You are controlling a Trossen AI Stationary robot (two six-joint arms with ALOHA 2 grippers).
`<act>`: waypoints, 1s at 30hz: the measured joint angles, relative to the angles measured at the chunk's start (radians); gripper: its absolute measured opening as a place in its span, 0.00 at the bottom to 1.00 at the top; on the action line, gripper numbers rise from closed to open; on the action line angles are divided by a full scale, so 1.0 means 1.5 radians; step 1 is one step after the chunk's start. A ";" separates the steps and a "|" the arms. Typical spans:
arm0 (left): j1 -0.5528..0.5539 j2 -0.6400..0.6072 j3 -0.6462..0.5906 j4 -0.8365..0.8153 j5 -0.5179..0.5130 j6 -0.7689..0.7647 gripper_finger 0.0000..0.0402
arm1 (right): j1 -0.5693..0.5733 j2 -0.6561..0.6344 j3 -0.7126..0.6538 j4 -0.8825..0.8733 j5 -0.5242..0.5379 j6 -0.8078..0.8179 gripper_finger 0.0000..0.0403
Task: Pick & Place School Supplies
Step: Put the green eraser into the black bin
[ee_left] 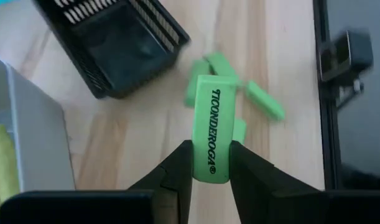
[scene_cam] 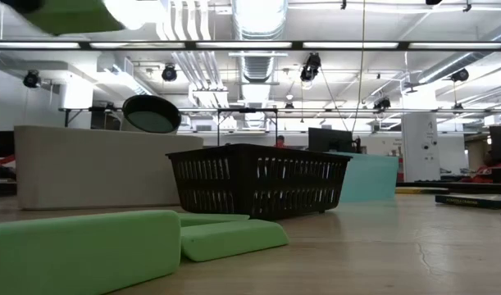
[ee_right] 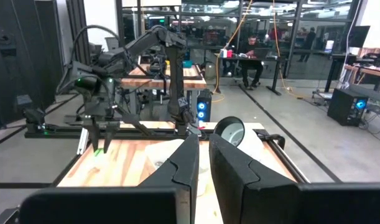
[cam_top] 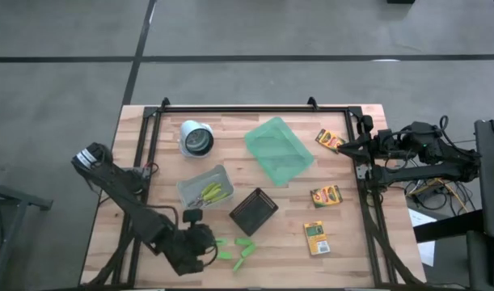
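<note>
A green Ticonderoga eraser (ee_left: 209,129) is being pinched in the left gripper (ee_left: 209,163), lifted above the other green erasers (cam_top: 240,247) at the table's front edge; placing it in the clear bin (cam_top: 203,188) is probably coming next, while the right gripper (ee_right: 202,155), nearly closed, is waiting

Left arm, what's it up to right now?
The left gripper is shut on a green Ticonderoga eraser, lifted above the table near its front edge. More green erasers lie below it, beside the black mesh basket. The clear bin already holds yellow-green items. Three crayon boxes sit untouched on the right. The right gripper waits at the table's right edge, fingers nearly together and holding nothing.
</note>
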 joint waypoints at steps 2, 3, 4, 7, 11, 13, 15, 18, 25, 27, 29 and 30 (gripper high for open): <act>0.019 0.000 0.009 0.002 0.000 -0.013 0.23 | 0.000 0.000 0.000 0.000 0.000 0.000 0.09; 0.028 0.000 0.012 0.002 0.000 -0.017 0.23 | 0.000 0.000 0.000 0.000 0.000 0.000 0.09; 0.037 0.000 0.013 0.007 0.000 -0.019 0.23 | 0.000 0.000 0.000 0.000 0.000 0.000 0.09; 0.066 0.000 0.014 0.033 0.000 -0.018 0.23 | 0.000 0.000 0.000 0.000 0.000 0.000 0.09; 0.100 0.000 0.014 0.067 0.005 -0.019 0.23 | 0.000 0.000 0.000 0.000 0.000 0.000 0.09; 0.114 0.000 0.014 0.085 0.006 -0.018 0.23 | 0.000 0.000 0.000 0.000 0.000 0.000 0.09; 0.128 0.000 0.014 0.100 0.006 -0.017 0.23 | 0.000 0.000 0.000 0.000 0.000 0.000 0.09; 0.150 0.000 0.014 0.122 0.007 -0.018 0.23 | 0.000 0.000 0.000 0.000 0.000 0.000 0.09; 0.202 0.000 0.014 0.166 0.024 -0.019 0.23 | 0.000 0.000 0.000 0.000 0.000 0.000 0.09; 0.215 0.002 0.014 0.166 0.027 -0.019 0.23 | 0.000 0.000 0.000 0.000 0.000 0.000 0.09; 0.225 0.003 0.013 0.163 0.030 -0.019 0.23 | 0.000 0.000 0.000 0.000 0.000 0.000 0.09; 0.230 0.005 0.013 0.163 0.033 -0.019 0.23 | 0.000 0.000 0.000 0.000 0.000 0.000 0.09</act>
